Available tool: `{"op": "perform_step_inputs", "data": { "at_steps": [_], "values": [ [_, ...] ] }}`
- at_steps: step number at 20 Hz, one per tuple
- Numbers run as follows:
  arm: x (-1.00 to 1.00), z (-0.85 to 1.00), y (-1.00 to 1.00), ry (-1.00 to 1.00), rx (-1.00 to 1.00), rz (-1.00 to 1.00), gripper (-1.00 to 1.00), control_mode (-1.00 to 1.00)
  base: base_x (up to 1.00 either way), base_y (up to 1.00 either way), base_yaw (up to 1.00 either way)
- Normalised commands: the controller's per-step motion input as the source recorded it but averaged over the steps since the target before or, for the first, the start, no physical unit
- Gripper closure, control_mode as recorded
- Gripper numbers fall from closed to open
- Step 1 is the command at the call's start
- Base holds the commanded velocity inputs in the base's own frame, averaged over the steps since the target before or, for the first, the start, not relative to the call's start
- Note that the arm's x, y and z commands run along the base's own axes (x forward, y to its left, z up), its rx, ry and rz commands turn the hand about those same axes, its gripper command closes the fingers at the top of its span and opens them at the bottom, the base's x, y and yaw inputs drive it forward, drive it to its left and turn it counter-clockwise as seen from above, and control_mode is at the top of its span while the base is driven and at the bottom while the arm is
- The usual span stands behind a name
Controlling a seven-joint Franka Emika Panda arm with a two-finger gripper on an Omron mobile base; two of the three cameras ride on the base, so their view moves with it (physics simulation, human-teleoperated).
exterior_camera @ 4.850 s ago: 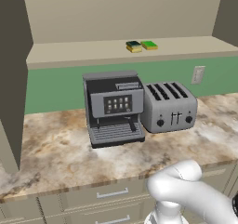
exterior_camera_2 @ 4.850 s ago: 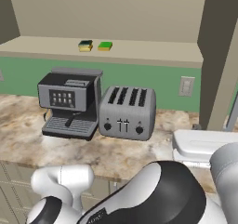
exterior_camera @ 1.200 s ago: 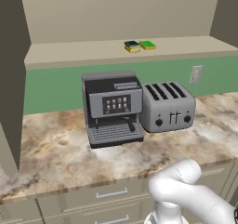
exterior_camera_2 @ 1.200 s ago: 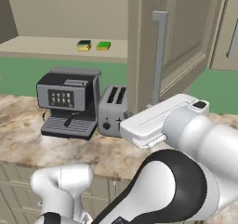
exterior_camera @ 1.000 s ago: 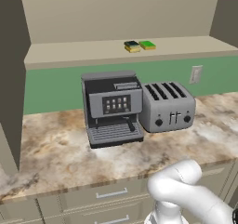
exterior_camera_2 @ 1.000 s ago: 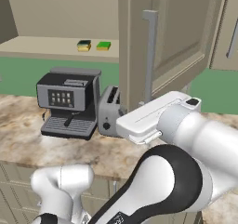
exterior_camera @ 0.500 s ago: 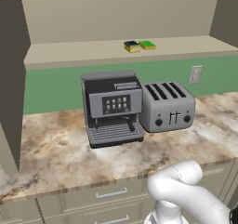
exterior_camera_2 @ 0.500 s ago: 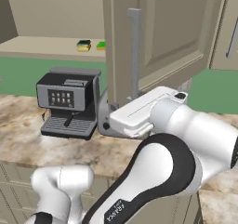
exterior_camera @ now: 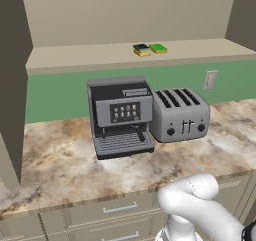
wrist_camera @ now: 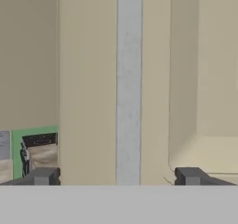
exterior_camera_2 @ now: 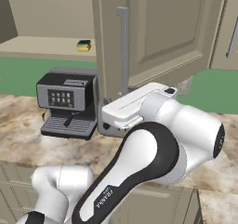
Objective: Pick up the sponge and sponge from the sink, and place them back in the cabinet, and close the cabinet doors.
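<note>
beige cabinet door (exterior_camera_2: pixel 153 37), silver handle (exterior_camera_2: pixel 123 51)

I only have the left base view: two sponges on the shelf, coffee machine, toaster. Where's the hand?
Observer: The hand faces the cabinet door, jaws open either side of its vertical silver handle.
Operator: Is that door shut yet?
Observer: No. In the right base view it stands partly swung, covering the toaster and one sponge; just the dark-topped sponge shows past its edge.
Operator: Is the hand gripping the handle?
Observer: No, the fingertips stand well apart from the bar.
</note>
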Motion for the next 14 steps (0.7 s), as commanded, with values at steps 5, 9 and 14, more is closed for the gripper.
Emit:
{"op": "perform_step_inputs", "data": {
  "at_steps": [5,9,14],
  "values": [
    [0.31,0.0,0.1,0.0,0.0,0.0,-1.0,-1.0,0.0,0.0,0.0],
    [0.26,0.0,0.11,0.0,0.0,0.0,-1.0,-1.0,0.0,0.0,0.0],
    [0.15,0.0,0.22,0.0,0.0,-0.01,-1.0,-1.0,0.0,0.0,0.0]
  ]
}}
